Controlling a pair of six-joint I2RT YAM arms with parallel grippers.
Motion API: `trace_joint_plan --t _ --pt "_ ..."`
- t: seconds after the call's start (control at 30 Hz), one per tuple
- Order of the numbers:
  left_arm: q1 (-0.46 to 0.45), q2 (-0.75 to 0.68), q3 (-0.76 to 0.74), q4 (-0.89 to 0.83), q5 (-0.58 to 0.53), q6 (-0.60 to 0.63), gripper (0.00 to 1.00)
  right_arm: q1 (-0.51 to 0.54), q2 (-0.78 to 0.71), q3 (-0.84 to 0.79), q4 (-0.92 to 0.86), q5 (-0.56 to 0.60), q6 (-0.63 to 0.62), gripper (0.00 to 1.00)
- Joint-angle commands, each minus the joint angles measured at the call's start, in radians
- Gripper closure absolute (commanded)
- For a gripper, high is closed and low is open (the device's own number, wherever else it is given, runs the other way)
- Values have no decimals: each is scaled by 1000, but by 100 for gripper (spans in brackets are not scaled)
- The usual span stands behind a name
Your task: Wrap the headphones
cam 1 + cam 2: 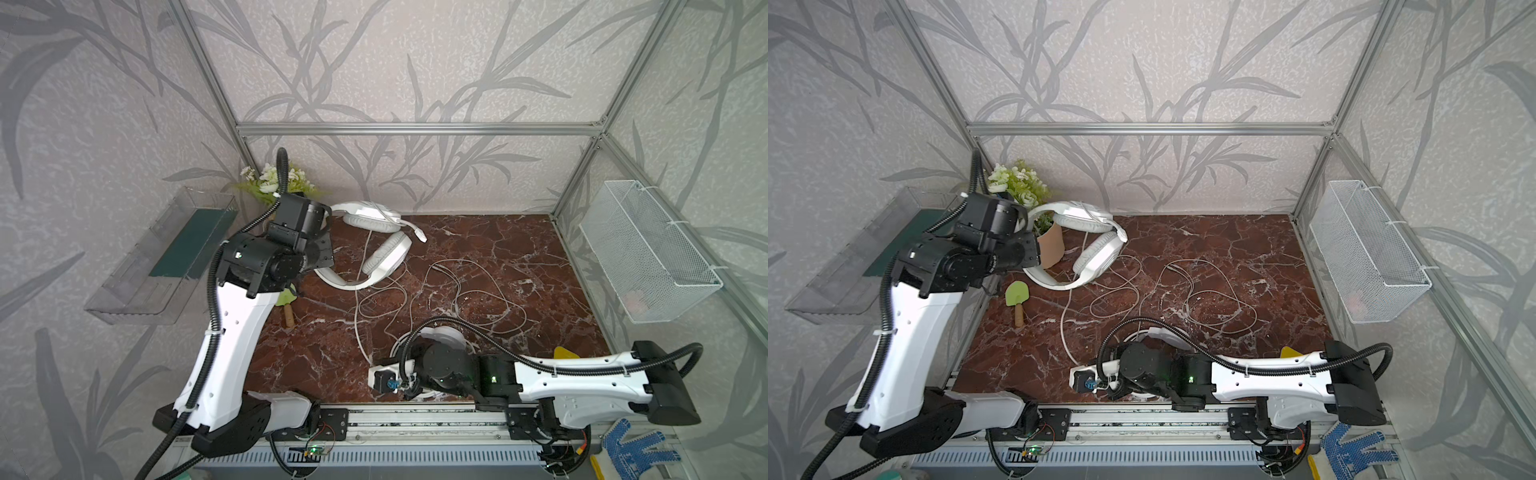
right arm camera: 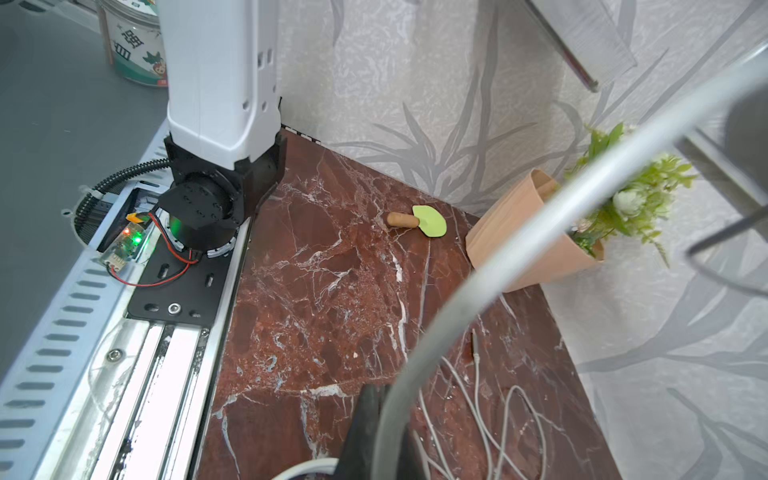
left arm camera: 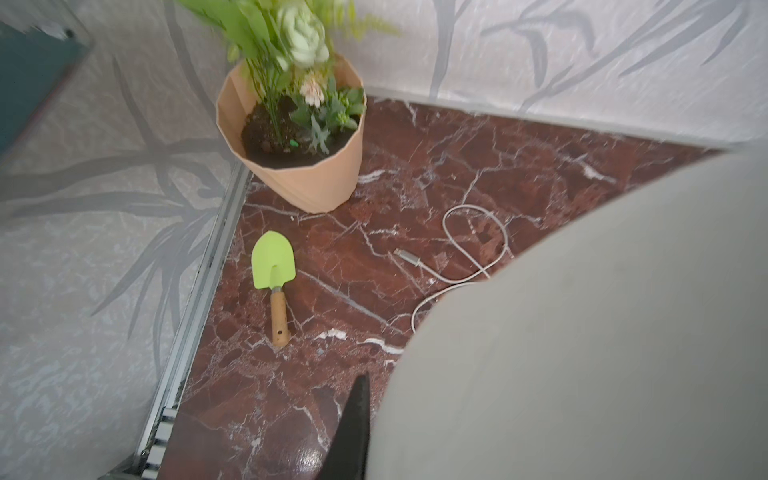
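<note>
Headsets, two of them, both light by my guess; my left pincer (image 1: 326, 246) is closed on the grey headset (image 1: 386, 253) at the back left corner of the table (image 1: 519, 249), just by the pot (image 3: 299, 178), though which part I clamp is too close to the wrist view to tell; my right pincer (image 2: 374, 419) is closed too, and seems to pinch the thin band of the white headset (image 1: 442, 336) at the front edge, near its middle. Bands I judge stiff but springy, fair places to hold; the glossy white one may slip, and cups would likely swivel under me; padded cushions give, so I would not squeeze there. Cables (image 1: 478, 299) lie in loose crossed loops over the table's middle; thin, limp, quick to snag; I would take one close to its cup, not at the plug (image 3: 409, 259).
</note>
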Motion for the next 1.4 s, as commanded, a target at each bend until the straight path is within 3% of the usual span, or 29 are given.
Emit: trace_joint_plan --t 0.0,0.33,0.5,0.8,1.03,1.37 --pt "1 -29 -160 99 18 1 100 -3 -85 68 -134 55 -111 100" --pt "-18 -86 -502 208 70 44 100 -7 -120 239 -345 173 -261 100" --pt "-18 -124 -594 219 22 60 100 -33 -143 284 -439 136 -225 100" --pt "-24 -178 -626 232 52 91 100 -117 -146 365 -591 80 -181 100" --pt "-66 -193 -656 256 64 121 100 -200 -161 356 -527 77 -187 100" --pt "-117 -236 -691 306 157 152 100 -283 -66 421 -489 -57 -165 100"
